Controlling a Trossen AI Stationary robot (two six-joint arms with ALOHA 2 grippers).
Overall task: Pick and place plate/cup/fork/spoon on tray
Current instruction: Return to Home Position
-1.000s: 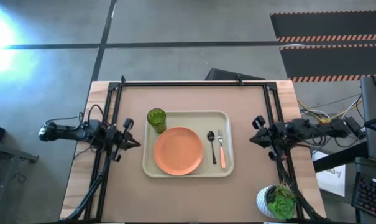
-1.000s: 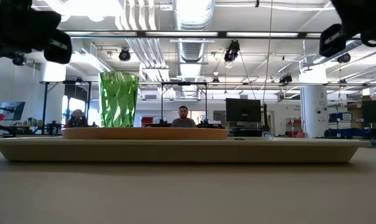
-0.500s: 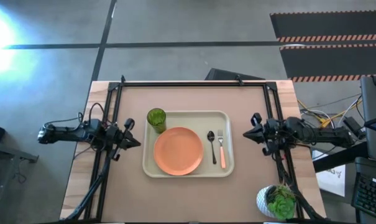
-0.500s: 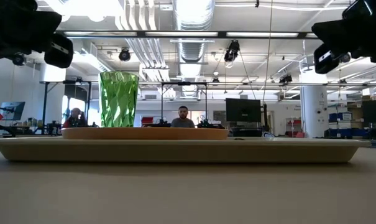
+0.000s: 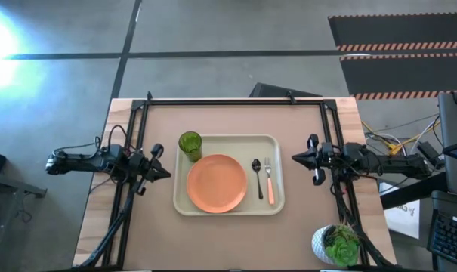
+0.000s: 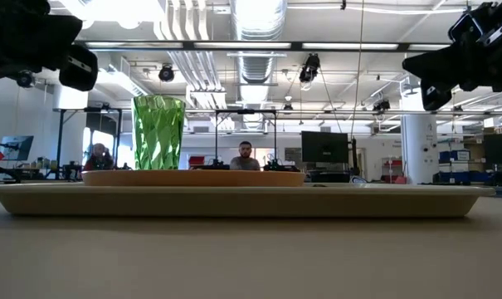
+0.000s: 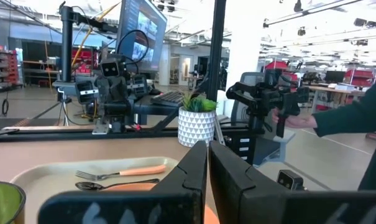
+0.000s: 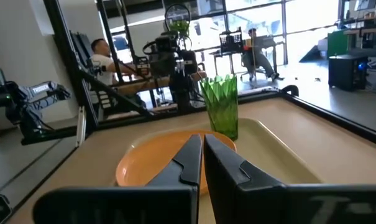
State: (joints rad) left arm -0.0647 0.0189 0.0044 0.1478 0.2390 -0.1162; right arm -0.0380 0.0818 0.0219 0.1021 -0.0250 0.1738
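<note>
Tray [image 5: 277, 151] holds plate [image 5: 217, 183], cup [image 5: 189, 143], fork [image 5: 270, 183], spoon [image 5: 257, 170]; left fingers [image 7: 188, 180], right fingers [image 8: 184, 165] closed.

on the tray [image 5: 277, 143]: cup [image 5: 189, 143] behind plate [image 5: 217, 183], spoon [image 5: 257, 176] and fork [image 5: 269, 181] right.

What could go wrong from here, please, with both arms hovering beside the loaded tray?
The tall translucent green plastic cup stands upright in the corner of the cream rectangular tray nearest the left gripper; a low sweep might tip it. The right gripper, fingers shut, points at the tray's rim beside the orange-handled fork and dark spoon; a dip could jolt them.
</note>
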